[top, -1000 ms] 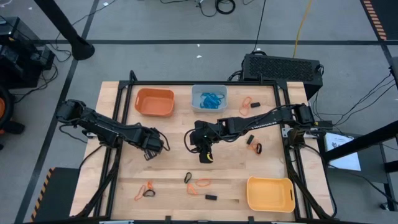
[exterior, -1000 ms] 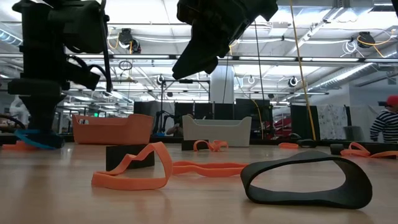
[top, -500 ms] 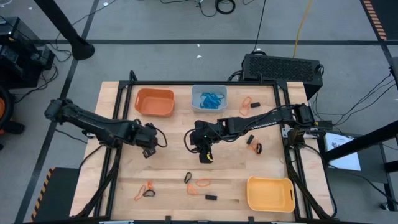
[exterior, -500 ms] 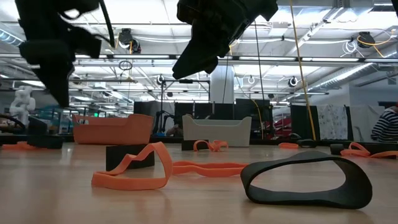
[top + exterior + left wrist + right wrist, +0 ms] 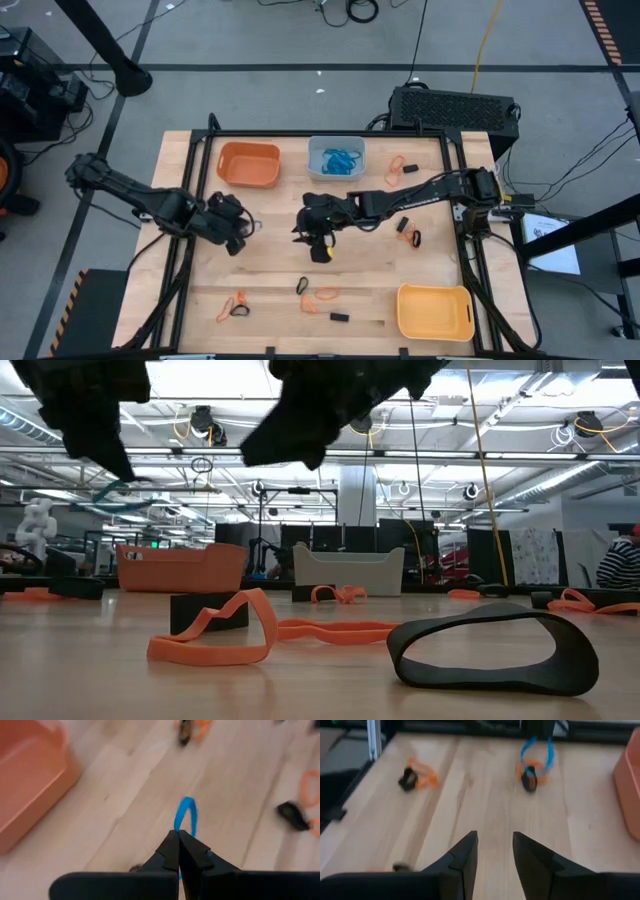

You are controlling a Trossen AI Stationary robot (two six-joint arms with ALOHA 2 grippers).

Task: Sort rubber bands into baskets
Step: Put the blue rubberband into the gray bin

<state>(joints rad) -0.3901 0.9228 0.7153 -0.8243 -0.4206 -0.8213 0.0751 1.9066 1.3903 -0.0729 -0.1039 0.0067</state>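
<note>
The left claw (image 5: 178, 836) is pinched together on a blue rubber band (image 5: 186, 815), its arm stretched low from the frame's left toward the counter (image 5: 270, 270) centre. The right claw (image 5: 494, 845), fingers apart and empty, reaches in from the right at mid-frame. The orange basket (image 5: 248, 165) and blue-grey basket (image 5: 336, 158) sit top centre, the yellow basket (image 5: 434, 311) lower right.

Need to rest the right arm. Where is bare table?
Bare wood lies between the pale basket and yellow basket, and left of the orange basket. Crowded: bands along the near edge and by the right rail.
</note>
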